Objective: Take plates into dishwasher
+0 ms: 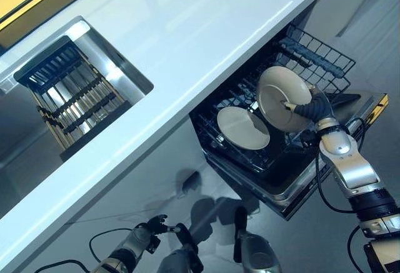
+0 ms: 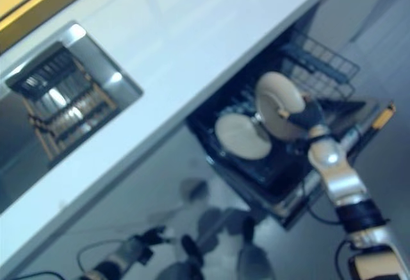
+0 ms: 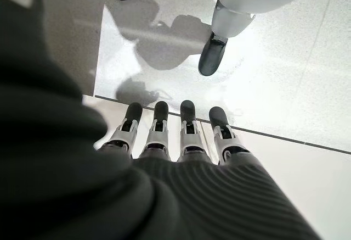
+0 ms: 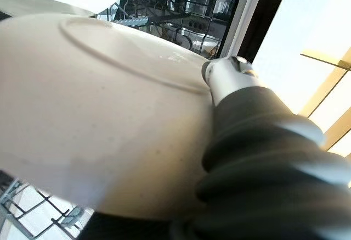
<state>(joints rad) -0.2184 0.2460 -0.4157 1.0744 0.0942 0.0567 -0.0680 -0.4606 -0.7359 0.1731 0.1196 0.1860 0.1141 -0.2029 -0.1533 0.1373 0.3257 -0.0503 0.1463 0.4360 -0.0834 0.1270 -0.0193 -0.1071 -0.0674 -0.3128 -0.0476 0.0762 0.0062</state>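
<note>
Nearest the head camera, at about 7 o'clock, the left hand is seen hanging low over the pale tiled floor; in its wrist view the fingers are held straight and nothing is carried. At 3 o'clock the right hand is closed on a cream plate, thumb across the face, the plate held on edge above the pulled-out lower rack. A second plate is already seated in the rack, leaning, just beside the held one at its 8 o'clock. The dishwasher door is dropped open beneath the rack. Judged risks: the held plate could be knocked against the seated plate on the way down, since little gap is left between them; the rim could be caught on a rack tine and the plate left tilted out of its slot; the grip, taken at one edge only, could let the plate swing or slip if it is released before it is seated. A white, glossy countertop runs diagonally from 8 to 1 o'clock, with a steel sink sunk in it at 10 o'clock, holding a dark wire drying rack. A yellow band is noted at 11 o'clock beyond the counter.
</note>
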